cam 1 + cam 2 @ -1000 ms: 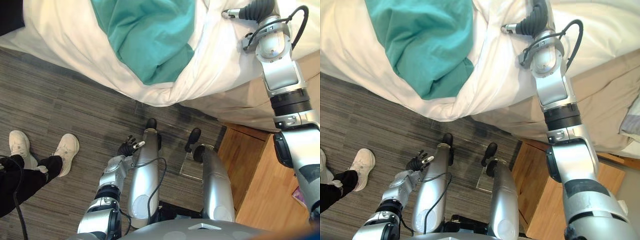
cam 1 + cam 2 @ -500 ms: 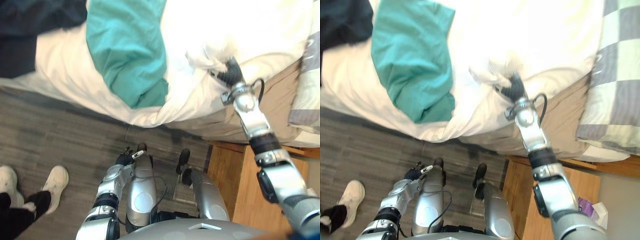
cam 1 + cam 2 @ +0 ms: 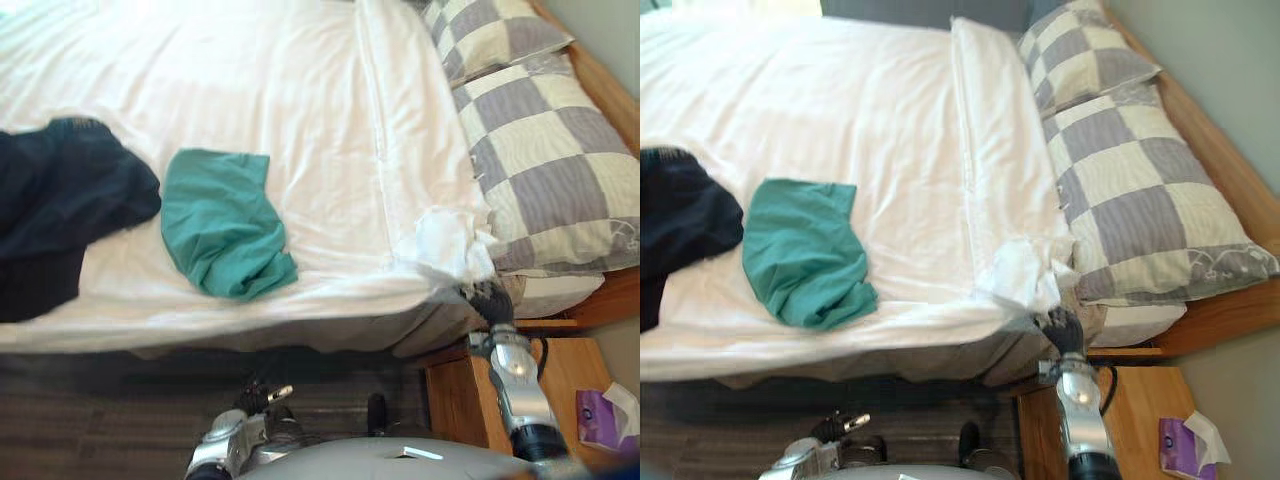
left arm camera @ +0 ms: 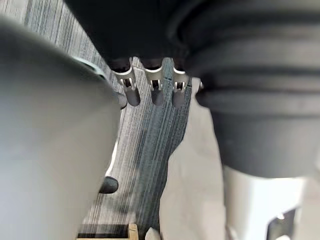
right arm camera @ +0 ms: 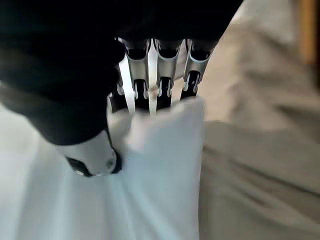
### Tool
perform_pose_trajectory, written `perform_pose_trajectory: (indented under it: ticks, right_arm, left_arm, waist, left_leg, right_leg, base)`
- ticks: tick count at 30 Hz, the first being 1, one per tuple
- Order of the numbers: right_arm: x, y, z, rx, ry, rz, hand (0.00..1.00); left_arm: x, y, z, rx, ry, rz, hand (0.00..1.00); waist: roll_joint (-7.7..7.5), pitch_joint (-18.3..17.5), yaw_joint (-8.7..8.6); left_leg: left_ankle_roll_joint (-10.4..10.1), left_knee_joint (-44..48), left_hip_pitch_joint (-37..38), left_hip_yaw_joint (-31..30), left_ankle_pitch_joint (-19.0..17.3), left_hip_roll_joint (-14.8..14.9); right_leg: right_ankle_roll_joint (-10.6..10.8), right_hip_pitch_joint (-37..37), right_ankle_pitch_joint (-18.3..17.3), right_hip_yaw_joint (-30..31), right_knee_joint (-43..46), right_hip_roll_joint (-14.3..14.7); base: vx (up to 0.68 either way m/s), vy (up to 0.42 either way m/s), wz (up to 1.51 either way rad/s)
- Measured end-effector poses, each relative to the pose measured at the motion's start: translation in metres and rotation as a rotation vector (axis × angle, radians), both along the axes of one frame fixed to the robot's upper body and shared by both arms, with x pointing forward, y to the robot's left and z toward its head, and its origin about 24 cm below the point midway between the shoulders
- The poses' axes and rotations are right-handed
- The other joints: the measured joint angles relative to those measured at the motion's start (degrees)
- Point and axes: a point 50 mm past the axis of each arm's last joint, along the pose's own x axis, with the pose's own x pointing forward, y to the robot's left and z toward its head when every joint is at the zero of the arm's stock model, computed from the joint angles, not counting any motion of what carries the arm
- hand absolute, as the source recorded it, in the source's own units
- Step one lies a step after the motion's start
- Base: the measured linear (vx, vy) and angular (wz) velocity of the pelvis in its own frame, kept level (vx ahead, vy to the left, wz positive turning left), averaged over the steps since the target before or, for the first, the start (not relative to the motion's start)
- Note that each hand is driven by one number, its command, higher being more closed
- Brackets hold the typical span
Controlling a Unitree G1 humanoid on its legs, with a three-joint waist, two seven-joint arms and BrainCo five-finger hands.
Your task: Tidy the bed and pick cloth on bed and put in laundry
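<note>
A teal cloth (image 3: pixel 225 228) lies crumpled on the white duvet (image 3: pixel 300 110) near the bed's front edge. To its left a dark navy cloth (image 3: pixel 60 215) spreads over the duvet. My right hand (image 3: pixel 490 300) is at the bed's front right corner, its fingers (image 5: pixel 150 75) curled into a bunched corner of the duvet (image 5: pixel 160 165), just below the checked pillow (image 3: pixel 1150 200). Down by the floor hangs my left hand (image 3: pixel 262 397), its fingers (image 4: pixel 152 92) relaxed and holding nothing.
Two grey-and-cream checked pillows (image 3: pixel 560 170) lie at the bed's right end against a wooden frame (image 3: pixel 1230 170). A wooden nightstand (image 3: pixel 575 365) with a purple tissue box (image 3: pixel 600 410) stands by my right arm. Dark striped carpet (image 4: pixel 150 145) runs along the bed's front.
The camera has swung up from the floor to take in the whole bed. My right hand has kept its hold on the duvet corner. The left hand still hangs low.
</note>
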Motion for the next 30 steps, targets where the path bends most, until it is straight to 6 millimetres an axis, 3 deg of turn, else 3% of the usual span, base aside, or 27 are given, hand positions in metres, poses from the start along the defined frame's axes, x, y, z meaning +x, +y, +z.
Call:
perform_pose_trajectory:
  ticks: [4, 6, 8, 10, 13, 15, 16, 19, 20, 23, 30]
  right_arm:
    - [-0.042, -0.008, -0.030, 0.147, 0.088, -0.197, 0.00]
    - [-0.074, -0.009, -0.051, 0.221, 0.186, -0.289, 0.00]
    - [-0.117, -0.002, -0.075, 0.322, 0.318, -0.429, 0.00]
    - [-0.141, 0.005, -0.086, 0.363, 0.388, -0.504, 0.00]
    - [-0.152, 0.004, -0.086, 0.357, 0.376, -0.586, 0.00]
    - [-0.145, -0.007, -0.078, 0.335, 0.298, -0.612, 0.00]
    - [-0.132, -0.016, -0.066, 0.310, 0.207, -0.605, 1.00]
    - [-0.081, -0.036, -0.020, 0.192, -0.051, -0.411, 1.00]
    - [-0.061, -0.038, -0.001, 0.175, -0.145, -0.309, 1.00]
    - [-0.024, -0.033, 0.030, 0.216, -0.316, -0.082, 1.00]
    - [0.030, -0.009, 0.060, 0.513, -0.473, 0.132, 1.00]
  left_arm:
    - [-0.012, -0.005, -0.003, -0.029, 0.012, 0.004, 0.00]
    - [-0.014, -0.007, -0.004, -0.051, 0.005, 0.024, 0.00]
    - [-0.019, -0.008, -0.007, -0.078, 0.010, 0.075, 0.00]
    - [-0.021, -0.009, -0.007, -0.095, 0.003, 0.103, 0.00]
    - [-0.023, -0.010, -0.007, -0.115, -0.006, 0.137, 0.00]
    - [-0.023, -0.011, -0.007, -0.130, -0.006, 0.141, 0.00]
    - [-0.024, -0.012, -0.008, -0.144, -0.001, 0.140, 0.00]
    - [-0.026, -0.013, -0.008, -0.171, 0.027, 0.142, 0.00]
    - [-0.028, -0.014, -0.009, -0.175, 0.043, 0.139, 0.00]
    - [-0.028, -0.011, -0.008, -0.167, 0.056, 0.108, 0.00]
    - [-0.026, -0.010, -0.008, -0.162, 0.062, 0.071, 0.00]
  waist:
    - [1.68, -1.05, -0.80]
    - [2.01, -1.18, -0.84]
    - [2.52, -1.56, -1.01]
    - [2.69, -1.69, -0.94]
    - [3.12, -1.95, -0.60]
    - [3.36, -2.15, -0.67]
    - [3.54, -2.28, -0.60]
    - [3.77, -2.43, -0.54]
    - [3.59, -2.69, -0.45]
    - [3.26, -3.00, -0.40]
    - [4.15, -2.10, -0.37]
  left_leg:
    - [0.03, -2.59, 2.80, 2.51, 0.35, -0.55]
    - [0.01, -3.59, 4.65, 3.47, 0.41, -0.59]
    - [-0.12, -4.71, 6.53, 4.08, 0.45, -0.51]
    - [-0.18, -5.39, 7.68, 5.28, 0.45, -0.35]
    - [-0.18, -5.76, 8.67, 6.88, 0.43, -0.23]
    - [-0.11, -5.74, 8.83, 6.96, 0.44, -0.20]
    - [-0.11, -5.75, 8.93, 6.93, 0.44, -0.20]
    - [-0.29, -5.77, 9.52, 6.75, 0.33, -0.03]
    - [-0.41, -5.75, 9.54, 6.68, 0.25, 0.10]
    - [-0.45, -5.72, 9.35, 5.93, 0.26, 0.44]
    - [-0.48, -5.53, 8.22, 3.20, 0.24, 0.12]
  right_leg:
    - [0.37, 0.94, 0.44, 2.25, -0.71, -0.05]
    - [0.48, 2.22, 0.57, 2.35, -1.39, -0.04]
    - [0.42, 3.57, 0.48, 2.42, -1.70, 0.03]
    - [0.37, 4.22, 0.40, 2.81, -1.84, 0.13]
    - [0.36, 4.28, 0.39, 4.05, -1.83, 0.46]
    - [0.47, 4.48, 0.25, 4.01, -1.82, 0.42]
    - [0.40, 4.53, 0.06, 3.89, -1.73, 0.42]
    - [0.56, 5.00, -0.46, 3.54, -1.40, 0.48]
    - [0.58, 5.06, -0.58, 3.41, -1.39, 0.57]
    - [0.43, 5.23, -0.85, 2.56, -1.40, 0.80]
    - [0.44, 5.13, -1.57, 0.84, -1.17, 0.48]
  base:
    - [-0.02, 0.044, -0.36]
    - [0.02, 0.019, -0.20]
    - [0.04, 0.010, -0.11]
    - [0.03, 0.007, -0.15]
    - [0.04, -0.003, -0.22]
    - [0.01, -0.006, -0.07]
    - [0.03, -0.020, 0.05]
    - [0.02, -0.023, 0.05]
    - [0.02, -0.035, 0.06]
    - [0.01, -0.040, 0.11]
    - [0.02, -0.029, 0.15]
